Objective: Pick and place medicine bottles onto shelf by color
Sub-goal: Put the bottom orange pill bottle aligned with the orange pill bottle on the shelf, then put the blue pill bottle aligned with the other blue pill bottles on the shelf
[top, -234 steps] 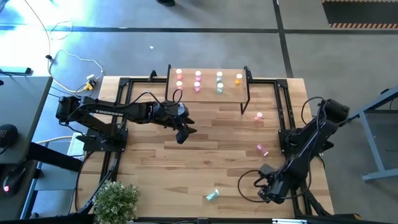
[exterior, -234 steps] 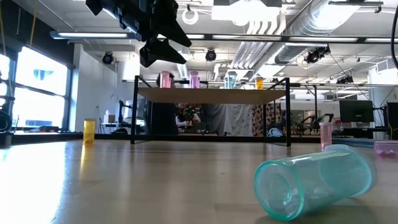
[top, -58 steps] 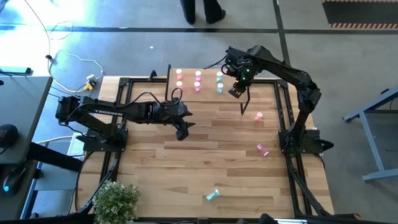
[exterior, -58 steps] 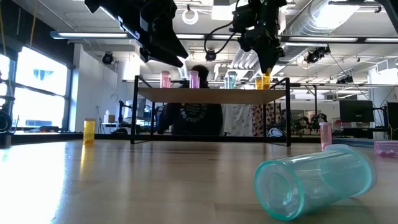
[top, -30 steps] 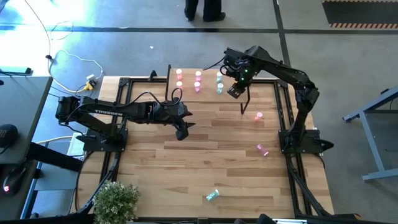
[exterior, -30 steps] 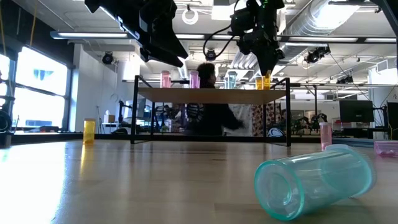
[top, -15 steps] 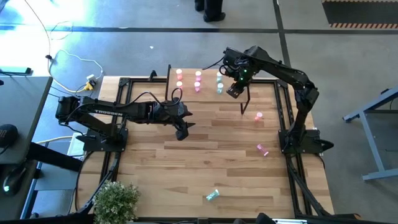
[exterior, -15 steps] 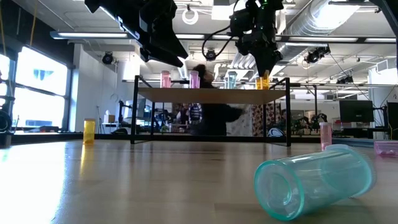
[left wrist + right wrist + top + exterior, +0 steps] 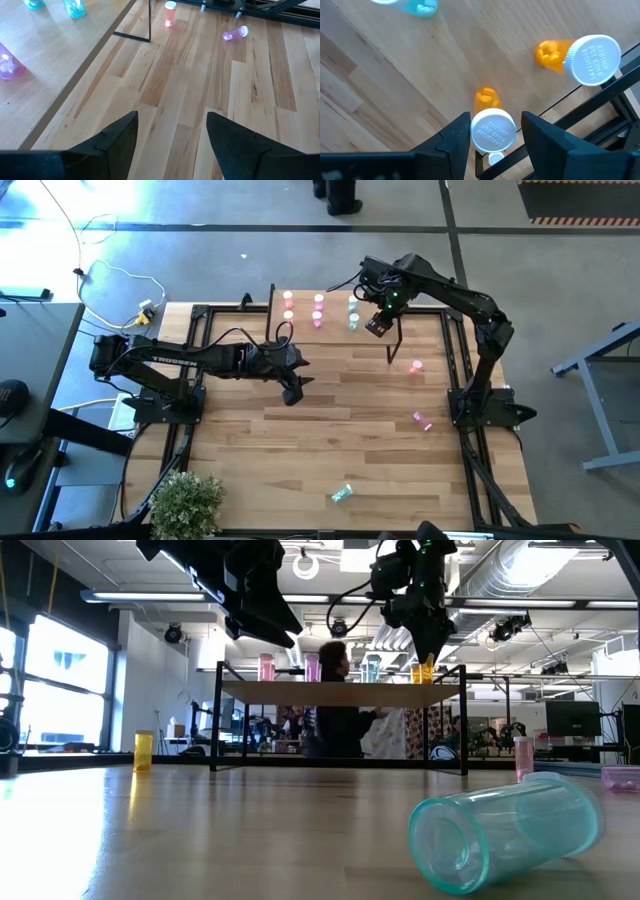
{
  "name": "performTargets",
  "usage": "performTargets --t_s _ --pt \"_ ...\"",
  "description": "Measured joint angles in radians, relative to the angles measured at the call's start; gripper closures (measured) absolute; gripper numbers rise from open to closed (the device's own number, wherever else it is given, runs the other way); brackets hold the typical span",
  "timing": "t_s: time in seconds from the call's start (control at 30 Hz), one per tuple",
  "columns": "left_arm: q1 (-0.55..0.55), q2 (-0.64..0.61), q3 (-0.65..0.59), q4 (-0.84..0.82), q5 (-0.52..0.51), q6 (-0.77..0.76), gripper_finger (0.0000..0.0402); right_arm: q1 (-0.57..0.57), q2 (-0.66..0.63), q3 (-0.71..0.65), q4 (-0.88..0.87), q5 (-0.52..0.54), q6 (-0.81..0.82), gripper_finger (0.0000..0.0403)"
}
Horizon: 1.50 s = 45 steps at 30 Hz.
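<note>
Fingers of the right gripper (image 9: 495,132) stand apart on either side of a small orange medicine bottle with a white cap (image 9: 491,125), which now sits upright on the low light-wood shelf on thin black legs (image 9: 335,330), near its right end. The fingers are part open, less wide than some seconds ago, but in the right wrist view a gap shows on each side of the cap, so the bottle looks released rather than held. Just beside it stands another orange bottle with a white cap (image 9: 580,56), and a teal bottle (image 9: 422,7) is farther along the board. The orange pair is therefore together, which fits sorting by colour.

On the shelf, farther left, the high view shows pink bottles (image 9: 318,311) and teal bottles (image 9: 353,312) in their own groups. Several bottles wait on the plank surface (image 9: 340,430): an upright pink one (image 9: 417,366) near the shelf's right leg, a pink one lying on its side (image 9: 423,420) nearer, a teal one on its side (image 9: 341,494) at the near edge, and an orange one (image 9: 143,751) at the far left.

The left gripper (image 9: 170,137) hovers over the middle of the surface with its fingers wide and empty.

Next, the right arm likely needs to lift clear without tipping the orange pair.
</note>
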Motion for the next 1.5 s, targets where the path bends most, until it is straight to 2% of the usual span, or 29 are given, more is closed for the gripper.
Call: performTargets --t_s 0.3,0.6,0.9,1.0,1.3,1.5 --pt "0.000 0.000 0.000 0.000 0.000 0.000 0.0174 -0.001 -0.018 0.011 0.000 0.000 0.002 0.0235" --pt "0.000 0.000 0.000 -0.001 0.001 0.007 0.0174 0.001 -0.020 0.157 -0.065 0.000 0.022 0.0235" --pt "0.000 0.000 0.001 0.002 0.002 0.034 0.0174 0.045 -0.140 0.220 -0.061 -0.006 0.088 0.0235" --pt "0.000 0.000 0.001 0.001 0.002 0.034 0.0174 0.083 -0.202 0.219 -0.061 0.031 0.144 0.0235" --pt "-0.001 0.000 0.001 0.000 0.019 0.035 0.0174 0.309 -0.345 0.212 -0.058 0.282 0.404 0.0235" --pt "-0.001 0.000 0.001 -0.001 0.068 0.022 0.0174 0.447 -0.456 -0.004 -0.056 0.376 0.644 0.0235"
